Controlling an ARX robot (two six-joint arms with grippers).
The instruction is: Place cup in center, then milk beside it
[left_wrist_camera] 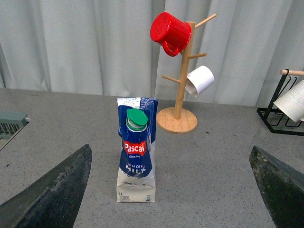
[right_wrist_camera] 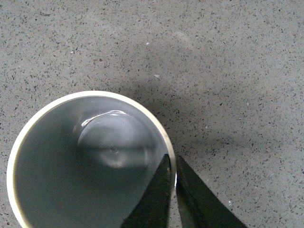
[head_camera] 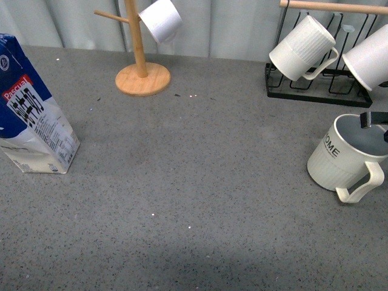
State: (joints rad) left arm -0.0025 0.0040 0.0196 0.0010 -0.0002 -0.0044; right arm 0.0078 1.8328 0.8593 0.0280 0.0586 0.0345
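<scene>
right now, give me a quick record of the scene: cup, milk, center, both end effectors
cup: far right, mouth up
milk: far left, upright, not held
center: bare tabletop
left end effector: open, facing milk
right end effector: shut on cup rim
background: wooden mug tree, black mug rack

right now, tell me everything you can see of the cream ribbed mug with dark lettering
The cream-white ribbed mug looks ceramic, with dark lettering, a glossy grey empty inside and a squared handle facing the robot. It sits mouth-up on the grey speckled tabletop, far right. The right gripper pinches its rim.
</scene>
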